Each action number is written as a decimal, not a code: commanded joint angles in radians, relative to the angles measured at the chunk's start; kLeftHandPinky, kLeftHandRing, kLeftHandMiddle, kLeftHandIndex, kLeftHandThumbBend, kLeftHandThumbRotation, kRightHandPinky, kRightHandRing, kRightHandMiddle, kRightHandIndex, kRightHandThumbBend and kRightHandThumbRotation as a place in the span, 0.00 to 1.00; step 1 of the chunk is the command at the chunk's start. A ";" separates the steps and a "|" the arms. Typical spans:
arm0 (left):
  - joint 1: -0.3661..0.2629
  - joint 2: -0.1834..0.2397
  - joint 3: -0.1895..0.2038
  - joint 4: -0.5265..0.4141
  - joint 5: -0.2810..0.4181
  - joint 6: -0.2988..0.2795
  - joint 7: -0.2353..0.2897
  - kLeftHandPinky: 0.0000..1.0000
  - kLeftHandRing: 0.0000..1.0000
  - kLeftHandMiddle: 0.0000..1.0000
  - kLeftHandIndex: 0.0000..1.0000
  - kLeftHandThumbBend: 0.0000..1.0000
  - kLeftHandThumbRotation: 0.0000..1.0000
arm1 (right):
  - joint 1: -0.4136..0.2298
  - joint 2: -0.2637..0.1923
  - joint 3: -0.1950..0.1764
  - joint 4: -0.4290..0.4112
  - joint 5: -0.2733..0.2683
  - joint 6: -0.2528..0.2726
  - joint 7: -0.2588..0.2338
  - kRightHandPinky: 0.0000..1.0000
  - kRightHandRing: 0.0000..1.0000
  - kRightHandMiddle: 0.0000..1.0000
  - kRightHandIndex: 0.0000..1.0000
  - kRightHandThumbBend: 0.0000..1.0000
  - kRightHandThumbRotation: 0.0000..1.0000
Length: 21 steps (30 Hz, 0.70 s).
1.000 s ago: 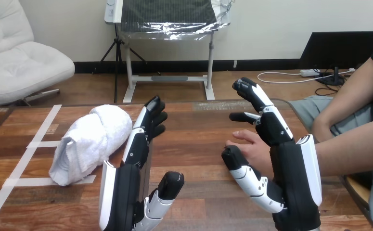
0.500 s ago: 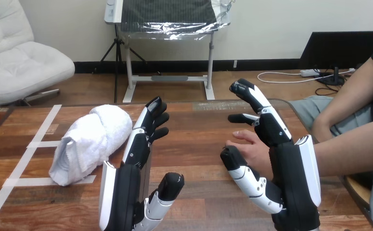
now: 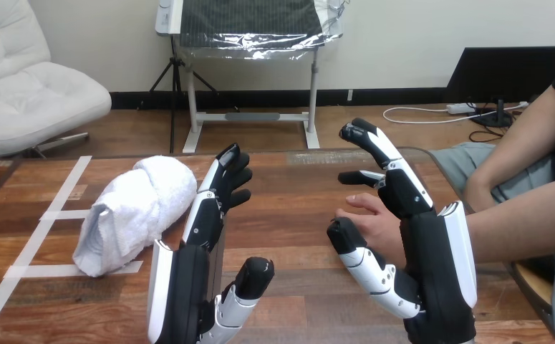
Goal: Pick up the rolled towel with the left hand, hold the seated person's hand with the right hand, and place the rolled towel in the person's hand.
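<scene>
Head view: the rolled towel (image 3: 134, 211) lies on the left part of the wooden table (image 3: 296, 208), across strips of white tape (image 3: 45, 215). Its long axis runs on a slant from the near left to the far right, and nothing holds it. Its far end is just beside the fingers of the left hand (image 3: 203, 229); whether they touch cannot be told. The towel is on that hand's outer side. The hand stands on edge with its white back shell turned toward the towel and its thumb out to the right, so the palm faces away from it. Its fingers are straight, pointing away across the table, and it holds nothing. It is much the nearer hand, but it will likely have to roll its palm toward the towel before it can close across the roll's short width. The right hand (image 3: 417, 251) is well apart at the right, spread wide. The person's hand (image 3: 374, 222) lies below it, only seen through the gap between its thumb and fingers, and neither is curled round it.
</scene>
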 commanded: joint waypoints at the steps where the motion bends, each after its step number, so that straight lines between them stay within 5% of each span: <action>1: -0.035 -0.061 0.002 0.019 -0.008 -0.022 -0.002 0.81 0.87 0.90 0.92 0.81 0.95 | -0.035 0.011 -0.005 -0.002 -0.001 -0.009 -0.011 0.70 0.90 0.91 0.83 0.56 0.69; 21: -0.041 -0.063 0.006 0.031 -0.013 -0.032 -0.005 0.80 0.86 0.90 0.91 0.80 0.94 | -0.039 0.008 -0.004 0.002 0.004 -0.014 -0.012 0.70 0.90 0.91 0.83 0.56 0.69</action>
